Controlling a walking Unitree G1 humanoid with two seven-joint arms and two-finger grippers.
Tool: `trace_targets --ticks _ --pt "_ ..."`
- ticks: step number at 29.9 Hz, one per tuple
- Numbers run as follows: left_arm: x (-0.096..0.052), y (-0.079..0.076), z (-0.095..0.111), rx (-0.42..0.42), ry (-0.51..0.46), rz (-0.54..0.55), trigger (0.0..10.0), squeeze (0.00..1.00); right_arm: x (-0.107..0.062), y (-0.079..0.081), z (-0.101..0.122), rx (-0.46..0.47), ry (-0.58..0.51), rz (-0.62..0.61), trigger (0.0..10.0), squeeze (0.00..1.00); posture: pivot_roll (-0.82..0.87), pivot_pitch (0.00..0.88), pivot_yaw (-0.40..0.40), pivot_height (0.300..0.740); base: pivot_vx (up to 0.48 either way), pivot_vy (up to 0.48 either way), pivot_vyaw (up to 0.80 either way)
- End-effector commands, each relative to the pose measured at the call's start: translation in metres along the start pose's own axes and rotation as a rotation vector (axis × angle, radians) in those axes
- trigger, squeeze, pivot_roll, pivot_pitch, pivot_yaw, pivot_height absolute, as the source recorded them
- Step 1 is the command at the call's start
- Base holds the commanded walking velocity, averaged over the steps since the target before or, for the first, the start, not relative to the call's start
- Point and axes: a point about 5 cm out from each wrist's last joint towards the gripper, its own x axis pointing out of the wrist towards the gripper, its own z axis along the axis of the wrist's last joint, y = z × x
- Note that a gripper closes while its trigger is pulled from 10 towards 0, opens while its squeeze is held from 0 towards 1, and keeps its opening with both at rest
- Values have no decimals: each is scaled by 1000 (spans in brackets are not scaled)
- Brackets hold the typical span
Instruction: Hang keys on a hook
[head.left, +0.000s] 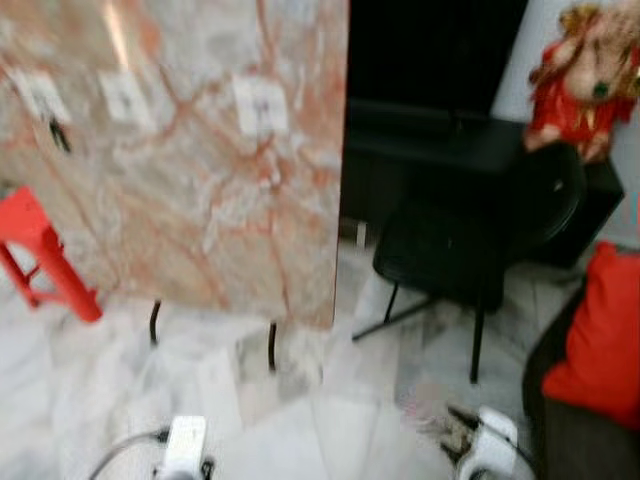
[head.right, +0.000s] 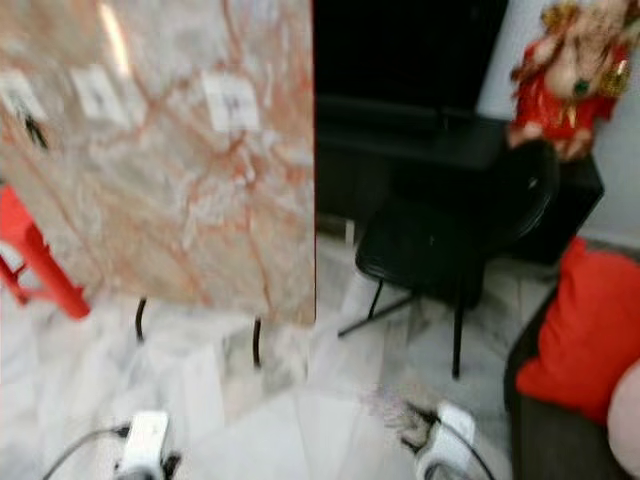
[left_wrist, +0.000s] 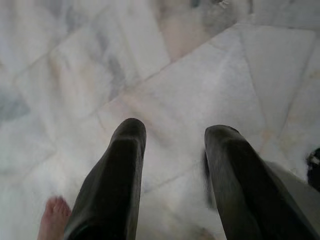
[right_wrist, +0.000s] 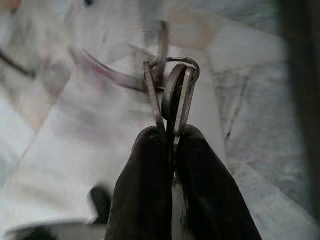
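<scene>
My right gripper (right_wrist: 171, 134) is shut on a bunch of metal keys (right_wrist: 172, 85) on a ring, held out over the marble floor. The right wrist (head.left: 490, 440) shows low at the picture's bottom right. My left gripper (left_wrist: 172, 131) is open, with nothing between its black fingers (left_wrist: 127, 145), and hangs above the floor. Ahead stands a pink marble board (head.left: 190, 150) on thin black legs. Three pale square hook plates (head.left: 260, 105) sit in a row near its top. A small dark thing (head.left: 60, 135) hangs at the left plate. The head views are blurred.
A red stool (head.left: 40, 255) stands left of the board. Right of it are a black chair (head.left: 470, 240), a dark cabinet (head.left: 440, 140) with a red and gold figurine (head.left: 585, 80) on it, and a red cushion (head.left: 600, 340) on a dark seat. A person's bare toes (left_wrist: 52, 217) rest on the floor.
</scene>
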Motion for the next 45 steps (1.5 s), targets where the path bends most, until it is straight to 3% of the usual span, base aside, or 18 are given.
trace_targets --ticks 1,6,29,40,45 --pt "0 9 1 2 1 28 10000 0 1 11 0 9 4 24 10000 0 0 0 -38 723 0 480 -800" --pt "0 10 1 -5 -1 31 10000 0 1 12 1 29 -5 21 10000 0 1 0 -36 723 0 480 -683" --pt "0 15 2 -7 -6 41 10000 0 2 22 12 71 -60 37 10000 0 17 0 -24 723 0 480 0" --pt "-1 16 -1 4 1 39 10000 0 2 32 27 79 -113 60 10000 0 20 0 -19 723 0 480 0" --pt "-1 15 -3 14 -2 35 10000 0 2 34 35 105 -144 52 10000 0 26 0 -19 723 0 66 0"
